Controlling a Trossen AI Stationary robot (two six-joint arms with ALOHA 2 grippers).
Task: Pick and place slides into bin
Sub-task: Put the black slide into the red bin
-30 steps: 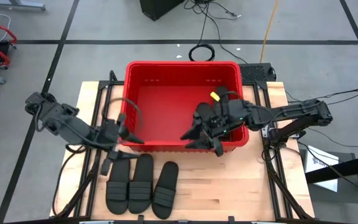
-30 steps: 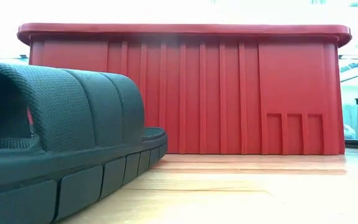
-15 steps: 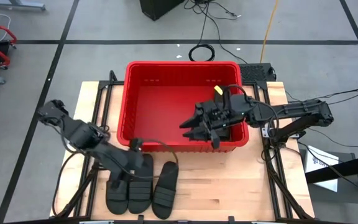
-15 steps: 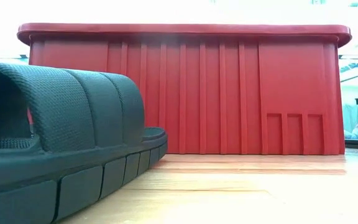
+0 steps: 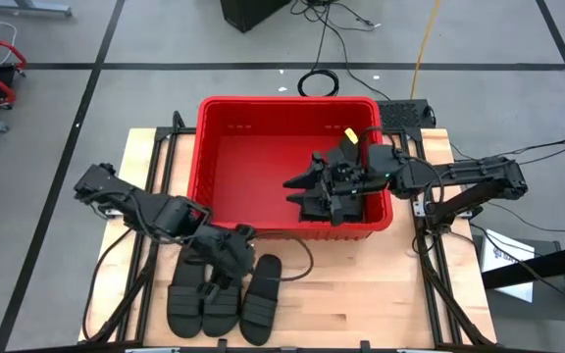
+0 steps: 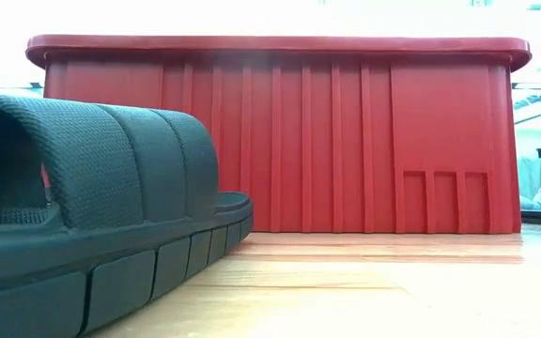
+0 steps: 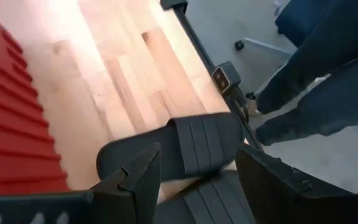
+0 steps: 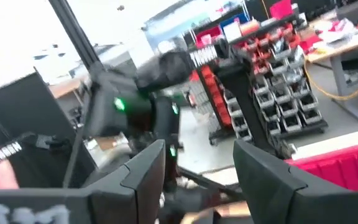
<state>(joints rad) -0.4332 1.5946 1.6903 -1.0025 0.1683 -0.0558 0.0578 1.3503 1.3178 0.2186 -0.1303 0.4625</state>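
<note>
Three black slides lie side by side, soles down, on the wooden table near its front edge: left (image 5: 186, 294), middle (image 5: 221, 300) and right (image 5: 261, 299). One slide (image 6: 83, 216) fills the low view's left. My left gripper (image 5: 228, 261) (image 7: 197, 180) hangs open, slanting down, just above the middle slide's far end. In its wrist view two slides (image 7: 179, 149) (image 7: 216, 200) show between the fingers. The red bin (image 5: 206, 167) (image 6: 280, 131) stands behind them. My right gripper (image 5: 294, 192) (image 8: 197, 180) is open and empty above the bin's right half. What lies under it is hidden.
A table frame rail (image 7: 197, 43) runs along the right edge. A person's dark trouser legs (image 7: 328, 81) stand beyond the table's near edge. Bare wood (image 5: 361, 284) lies right of the slides. Cables (image 5: 318, 82) and shelving (image 8: 278, 93) are off the table.
My left gripper has swung from beside the bin's near left wall toward the table's near edge and downward. It has tipped to point down over the slides. My right gripper has drawn a little toward the far edge over the bin. The slides have not moved.
</note>
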